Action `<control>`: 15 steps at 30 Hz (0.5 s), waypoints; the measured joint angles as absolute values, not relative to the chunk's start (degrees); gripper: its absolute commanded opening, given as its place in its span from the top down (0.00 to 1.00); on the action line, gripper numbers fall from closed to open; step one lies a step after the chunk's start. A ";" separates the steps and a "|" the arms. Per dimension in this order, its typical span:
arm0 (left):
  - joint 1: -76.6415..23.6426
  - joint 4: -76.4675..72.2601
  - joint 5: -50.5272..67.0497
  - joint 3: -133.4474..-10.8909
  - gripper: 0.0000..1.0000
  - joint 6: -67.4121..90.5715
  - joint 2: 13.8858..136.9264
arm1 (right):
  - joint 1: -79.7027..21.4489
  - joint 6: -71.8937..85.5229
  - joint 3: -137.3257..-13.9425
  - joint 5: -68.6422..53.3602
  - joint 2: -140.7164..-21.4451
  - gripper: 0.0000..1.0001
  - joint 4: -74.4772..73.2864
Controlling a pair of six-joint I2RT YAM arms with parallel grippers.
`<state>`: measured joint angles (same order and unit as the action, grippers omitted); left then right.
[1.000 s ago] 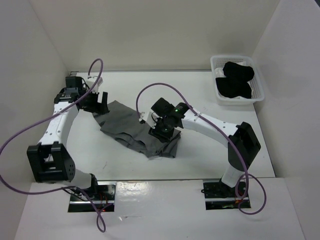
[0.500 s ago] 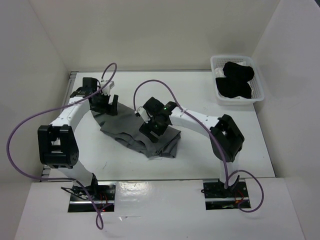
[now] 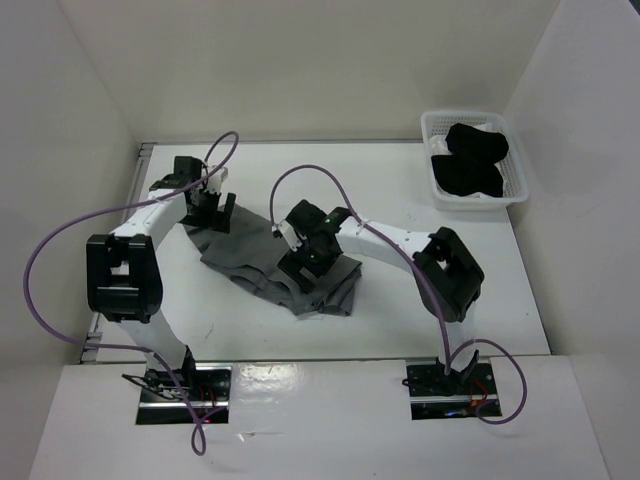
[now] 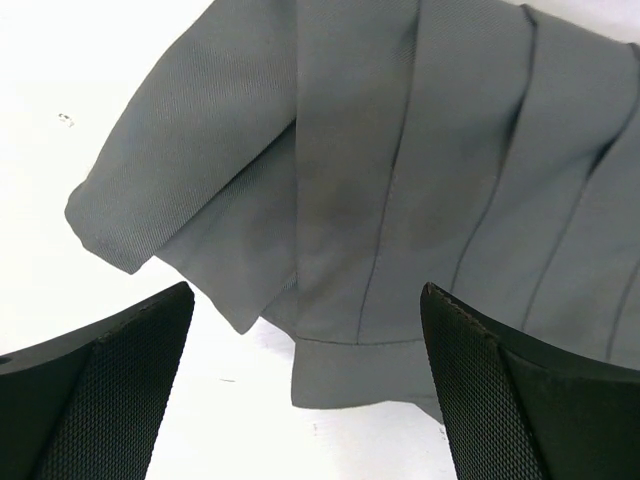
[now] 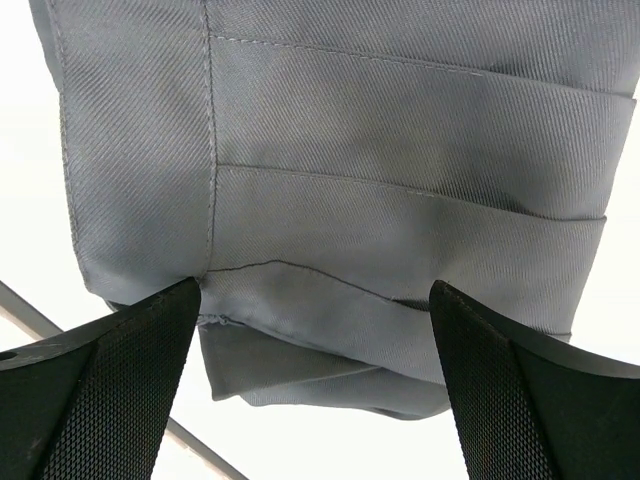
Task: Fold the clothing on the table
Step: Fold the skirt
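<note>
The clothing, a grey pleated skirt, lies partly folded on the white table, left of centre. My left gripper hovers open over the skirt's far left corner. In the left wrist view its jaws stand wide over the skirt's hem corner, and the left gripper holds nothing. My right gripper is open above the skirt's thicker, folded right end. In the right wrist view stacked layers of the skirt lie between and beyond the wide jaws of the right gripper, not pinched.
A white slatted basket with a black garment stands at the far right of the table. White walls enclose the table on the left, back and right. Purple cables loop over both arms.
The right gripper has opened and come down towards the skirt's folded end. Both arms have drawn in, the left gripper shifting slightly right along the skirt's far edge.
</note>
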<state>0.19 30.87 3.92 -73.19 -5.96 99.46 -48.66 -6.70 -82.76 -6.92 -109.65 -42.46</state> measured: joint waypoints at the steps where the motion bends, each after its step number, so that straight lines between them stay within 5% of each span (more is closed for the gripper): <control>1: -0.16 30.83 3.07 -73.34 0.00 -5.85 99.85 | -48.66 -6.66 -82.76 -6.94 -109.89 0.01 -42.41; 15: -4.56 31.68 -3.49 -73.52 0.00 -5.54 103.59 | -48.66 -6.39 -80.97 -6.15 -112.88 0.01 -42.89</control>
